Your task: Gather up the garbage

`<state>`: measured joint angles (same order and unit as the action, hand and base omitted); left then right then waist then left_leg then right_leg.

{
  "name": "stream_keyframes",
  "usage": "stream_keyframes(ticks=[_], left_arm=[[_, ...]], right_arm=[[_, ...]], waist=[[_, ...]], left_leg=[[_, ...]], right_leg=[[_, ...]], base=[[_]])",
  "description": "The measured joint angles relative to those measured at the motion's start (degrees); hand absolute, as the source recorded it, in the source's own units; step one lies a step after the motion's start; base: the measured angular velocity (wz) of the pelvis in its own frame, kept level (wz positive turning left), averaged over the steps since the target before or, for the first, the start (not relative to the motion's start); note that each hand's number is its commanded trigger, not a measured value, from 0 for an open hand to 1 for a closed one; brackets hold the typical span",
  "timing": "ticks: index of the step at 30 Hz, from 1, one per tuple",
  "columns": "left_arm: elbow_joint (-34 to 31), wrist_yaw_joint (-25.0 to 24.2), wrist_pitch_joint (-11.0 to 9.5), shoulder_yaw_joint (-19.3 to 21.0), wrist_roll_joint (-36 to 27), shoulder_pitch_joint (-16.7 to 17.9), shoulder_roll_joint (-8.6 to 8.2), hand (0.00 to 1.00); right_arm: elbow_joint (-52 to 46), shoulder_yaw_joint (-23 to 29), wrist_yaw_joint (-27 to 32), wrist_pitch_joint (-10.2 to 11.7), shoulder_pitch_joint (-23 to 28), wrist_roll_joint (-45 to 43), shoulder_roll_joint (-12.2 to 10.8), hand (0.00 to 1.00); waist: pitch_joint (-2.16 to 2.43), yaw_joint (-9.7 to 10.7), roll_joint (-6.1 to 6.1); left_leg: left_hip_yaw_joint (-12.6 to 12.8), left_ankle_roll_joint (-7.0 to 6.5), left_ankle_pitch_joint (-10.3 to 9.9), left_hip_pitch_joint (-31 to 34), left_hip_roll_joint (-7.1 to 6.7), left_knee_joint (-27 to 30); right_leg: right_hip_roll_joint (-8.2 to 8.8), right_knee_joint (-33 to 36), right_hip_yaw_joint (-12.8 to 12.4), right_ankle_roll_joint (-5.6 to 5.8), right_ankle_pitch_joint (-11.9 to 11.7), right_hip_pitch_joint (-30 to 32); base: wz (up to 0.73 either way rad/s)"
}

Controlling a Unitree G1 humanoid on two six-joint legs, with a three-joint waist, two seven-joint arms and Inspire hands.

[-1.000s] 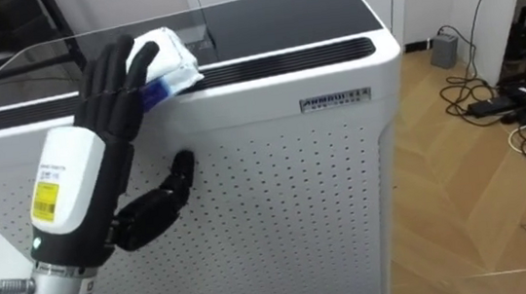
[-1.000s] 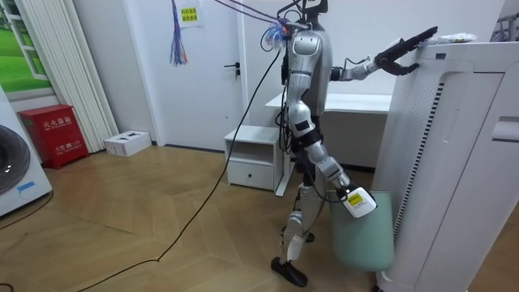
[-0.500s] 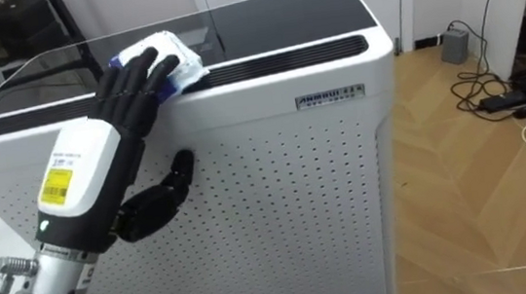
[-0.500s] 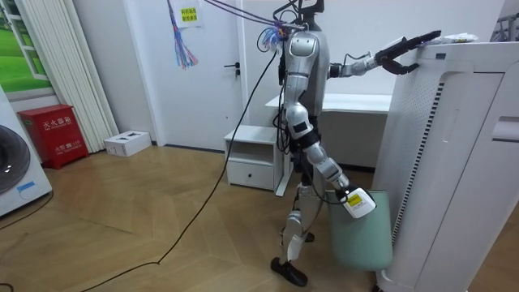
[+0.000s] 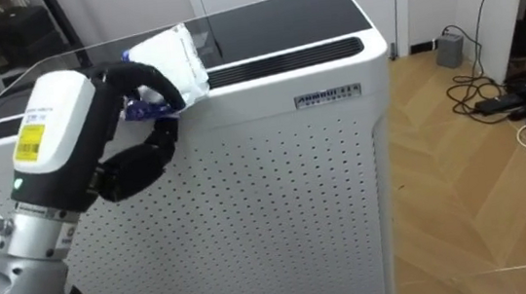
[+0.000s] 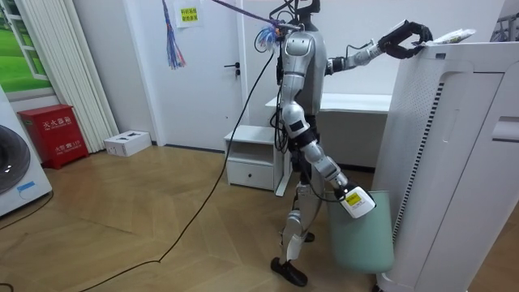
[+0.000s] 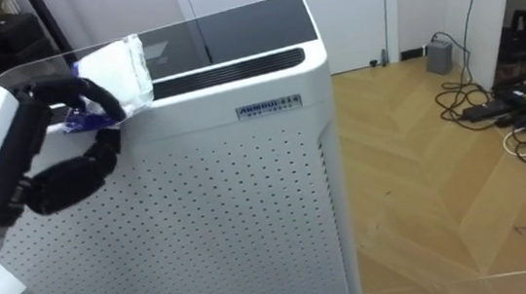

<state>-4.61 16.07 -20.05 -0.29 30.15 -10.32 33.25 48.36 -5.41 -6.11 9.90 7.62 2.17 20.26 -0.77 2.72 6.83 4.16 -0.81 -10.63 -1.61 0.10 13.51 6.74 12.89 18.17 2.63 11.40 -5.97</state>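
Robot closing grip on garbage (image 5: 170,57) atop purifier (image 5: 284,164)
Left hand (image 5: 95,135) was still closing round it, near left; next it probably needed lifting clear to the bin (image 6: 361,235).

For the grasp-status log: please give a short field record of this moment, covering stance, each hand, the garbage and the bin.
stance: standing, facing the white purifier
left hand: raised to the purifier's top front edge, fingers curled round the wrapper
wrapper: white, crumpled, with a blue part; cannot tell whether it is lifted off the top
right hand: low, at the bin's rim; grip cannot be told
bin: pale green, beside the purifier
cables: on the floor past the purifier
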Motion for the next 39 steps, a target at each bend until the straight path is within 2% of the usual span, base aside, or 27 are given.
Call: stream_keyframes(ticks=[16, 20, 23, 25, 28, 31, 32, 36, 39], left_arm=[[-1.1, -1.1, 0.2, 0.1, -1.9, -0.2, 0.22, 1.0], [-1.6, -1.2, 0.8, -0.1, -2.1, -0.1, 0.16, 1.0], [-2.5, -1.4, 1.3, -0.1, -3.8, 0.5, -0.25, 1.0], [-3.2, -1.6, 1.7, -0.1, -5.2, 1.2, -1.35, 1.0], [-3.4, -2.8, 1.8, -0.1, -9.9, 1.3, -2.0, 1.0], [-5.6, -5.7, 3.1, -0.4, -17.2, 2.4, -2.83, 1.0], [-7.5, -7.2, 3.7, -0.4, -20.0, 3.2, -3.44, 1.0], [-11.2, -13.2, 3.9, -2.5, -31.0, 4.3, -3.73, 1.0], [-11.3, -17.4, 3.9, -4.8, -38.1, 4.2, -3.71, 1.0]], right_arm=[[-0.1, -0.1, 0.0, 0.0, 0.0, 0.1, 0.0, 1.0], [-1.0, -0.1, 0.4, -0.1, 0.0, 0.2, 0.0, 1.0], [-1.0, -0.1, 0.9, -0.1, -0.1, 0.3, 0.0, 1.0], [-1.0, -0.1, 1.3, -0.1, -0.2, 0.5, -0.1, 1.0], [-1.7, -0.1, 1.9, -0.3, -0.6, 0.6, -0.1, 1.0], [-4.7, -0.2, 3.0, -1.2, -0.6, 1.2, -0.1, 1.0], [-5.7, -0.2, 3.6, -1.2, -0.7, 1.9, -0.1, 1.0], [-6.2, -0.8, 5.1, -1.3, -2.2, 2.3, 0.0, 1.0], [-6.3, -2.3, 6.0, -1.3, -3.3, 2.5, 0.6, 1.0]], waist=[[-0.02, -0.9, -0.06], [-0.02, -0.9, -0.07], [0.02, -1.0, -0.13], [0.06, -1.1, -0.2], [0.2, -1.4, -0.5], [0.46, -1.5, -1.05], [0.79, -1.6, -1.37], [0.71, -1.5, -2.45], [0.7, -1.5, -2.69]], left_leg=[[0.6, -0.02, 0.0, 0.3, 0.05, 0.1], [0.6, -0.02, 0.0, 0.4, 0.04, 0.1], [0.6, -0.02, 0.0, 0.4, 0.02, 0.1], [0.6, -0.03, 0.0, 0.4, 0.0, 0.1], [0.8, -0.03, 0.0, 0.5, 0.02, -0.1], [0.8, -0.05, 0.1, 0.5, 0.0, -0.4], [0.8, -0.05, 0.1, 0.9, 0.08, -0.4], [0.4, -0.05, 0.1, 1.3, 0.19, -0.1], [0.5, -0.06, 0.1, 1.2, 0.27, 0.0]], right_leg=[[0.11, -0.3, 0.6, 0.01, 0.0, 0.0], [0.11, -0.3, 0.7, 0.03, 0.0, 0.1], [0.11, -0.3, 0.7, 0.04, 0.0, 0.2], [0.13, -0.3, 0.6, 0.04, 0.0, 0.3], [0.11, -0.3, 0.5, 0.04, 0.0, 0.5], [0.14, -0.4, 0.4, 0.04, 0.0, 0.6], [0.17, -0.3, 0.4, 0.04, 0.0, 1.1], [0.2, -0.2, 0.7, 0.04, 0.0, 1.2], [0.32, -0.1, 0.6, 0.07, 0.0, 1.2]], base=[[0.01], [0.0], [0.0], [0.0], [-0.02], [0.0], [0.0], [0.03], [0.0]])
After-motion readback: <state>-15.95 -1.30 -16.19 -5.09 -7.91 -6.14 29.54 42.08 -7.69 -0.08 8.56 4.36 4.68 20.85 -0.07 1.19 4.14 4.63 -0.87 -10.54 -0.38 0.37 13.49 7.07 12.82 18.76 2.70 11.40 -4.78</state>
